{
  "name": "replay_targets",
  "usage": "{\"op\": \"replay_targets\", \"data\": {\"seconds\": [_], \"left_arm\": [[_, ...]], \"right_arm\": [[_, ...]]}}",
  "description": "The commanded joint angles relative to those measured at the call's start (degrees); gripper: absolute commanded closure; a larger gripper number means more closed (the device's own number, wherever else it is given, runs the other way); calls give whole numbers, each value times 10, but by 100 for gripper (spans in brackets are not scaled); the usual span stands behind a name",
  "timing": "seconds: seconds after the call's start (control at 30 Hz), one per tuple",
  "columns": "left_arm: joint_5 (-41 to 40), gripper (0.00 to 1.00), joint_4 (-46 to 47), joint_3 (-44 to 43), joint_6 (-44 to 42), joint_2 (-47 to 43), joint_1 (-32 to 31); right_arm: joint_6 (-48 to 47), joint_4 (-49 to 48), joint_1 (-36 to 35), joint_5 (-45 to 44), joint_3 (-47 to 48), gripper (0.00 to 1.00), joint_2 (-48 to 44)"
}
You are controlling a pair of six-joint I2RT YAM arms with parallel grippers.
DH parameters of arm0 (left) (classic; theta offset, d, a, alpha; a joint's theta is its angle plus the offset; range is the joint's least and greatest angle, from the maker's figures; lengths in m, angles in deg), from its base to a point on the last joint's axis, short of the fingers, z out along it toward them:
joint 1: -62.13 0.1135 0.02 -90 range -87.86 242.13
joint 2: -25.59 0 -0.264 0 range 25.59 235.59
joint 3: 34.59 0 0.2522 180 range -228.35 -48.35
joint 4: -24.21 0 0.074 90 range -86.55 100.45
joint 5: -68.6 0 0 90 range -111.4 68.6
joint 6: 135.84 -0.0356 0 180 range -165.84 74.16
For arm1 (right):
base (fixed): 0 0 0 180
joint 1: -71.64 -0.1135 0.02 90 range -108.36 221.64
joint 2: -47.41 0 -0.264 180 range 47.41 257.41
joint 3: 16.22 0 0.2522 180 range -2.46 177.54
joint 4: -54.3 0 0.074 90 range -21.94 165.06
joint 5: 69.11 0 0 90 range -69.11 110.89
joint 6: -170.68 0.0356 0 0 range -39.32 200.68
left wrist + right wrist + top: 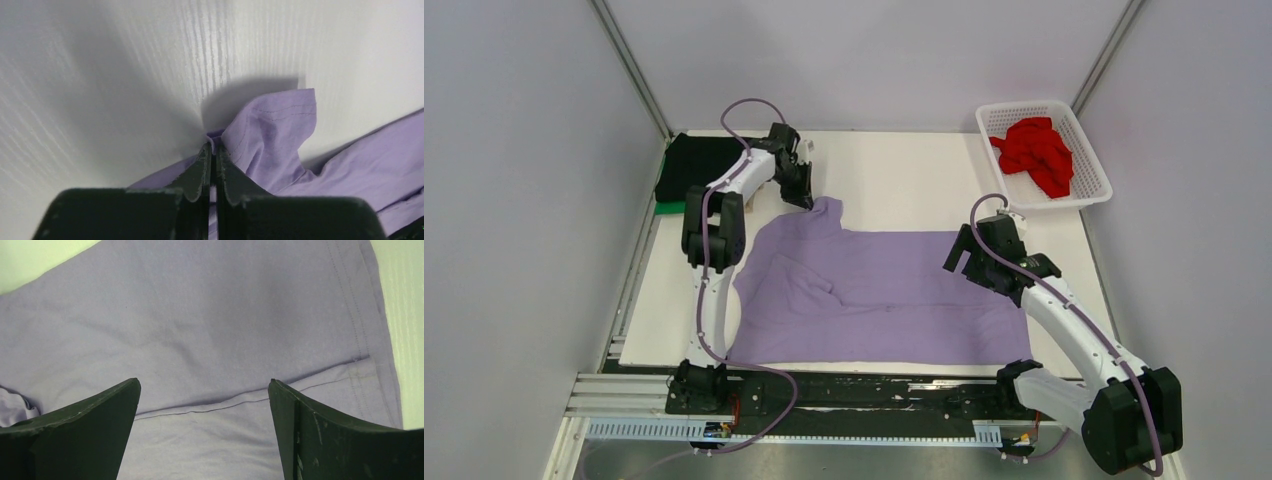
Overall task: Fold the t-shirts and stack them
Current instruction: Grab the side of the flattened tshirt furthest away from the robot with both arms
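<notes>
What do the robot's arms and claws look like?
The left arm and right arm are white tubes with chunky black joints. A thin purple cable loops along each. The left claw and right claw have flat black fingers, a bit scratched.

The lavender t-shirt [884,290] lies spread, one corner pinched in my left end effector [213,150]; the red t-shirt [1036,152] is crumpled; the black t-shirt [699,165] sits folded atop the green t-shirt [667,208].

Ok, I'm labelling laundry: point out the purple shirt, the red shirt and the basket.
purple shirt [894,290], top view, middle of body.
red shirt [1036,150], top view, bunched middle.
basket [1092,160], top view, right rim.
</notes>
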Motion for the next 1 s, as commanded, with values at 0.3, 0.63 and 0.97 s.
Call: {"op": "replay_targets", "data": {"seconds": [0.3,0.63,0.97], "left_arm": [[-27,100,98,61,27,-105,-6],[-88,100,153,123,-13,-175,-6],[-117,100,113,35,-99,-115,-6]], "right_arm": [[-7,-24,1,-46,8,0,6],[-5,-24,1,-77,29,0,38],[-4,-31,9,-131,71,0,91]]}}
